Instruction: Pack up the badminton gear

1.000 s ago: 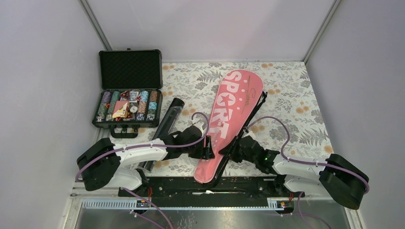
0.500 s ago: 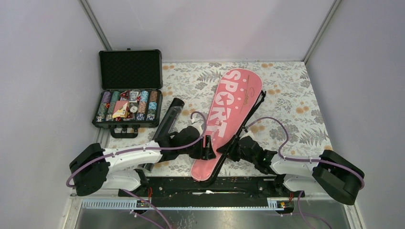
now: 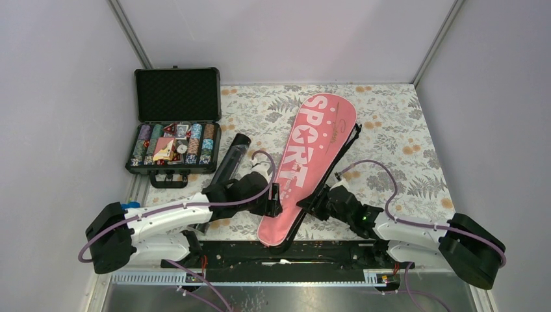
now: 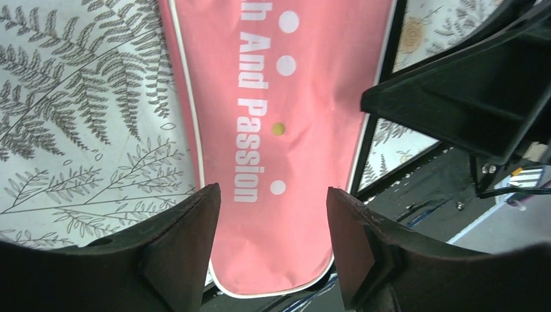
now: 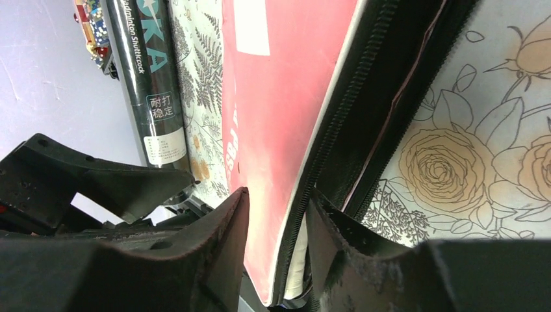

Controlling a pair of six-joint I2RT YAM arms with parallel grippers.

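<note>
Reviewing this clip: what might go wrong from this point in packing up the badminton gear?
1. The pink bag's narrow end overhangs the near edge of the table. The left gripper is open above it and the right gripper straddles the zipper edge, so a tug may slide the bag off.
2. The black tube lies right beside the left arm, which may knock it and set it rolling.

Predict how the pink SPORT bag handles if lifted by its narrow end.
The pink bag is probably fairly stiff: a racket seems to be inside, its pale handle showing in the open zip, so the wide end would likely not sag much. Its black zip edge appears to gape along one side, so anything inside might slide out.
</note>
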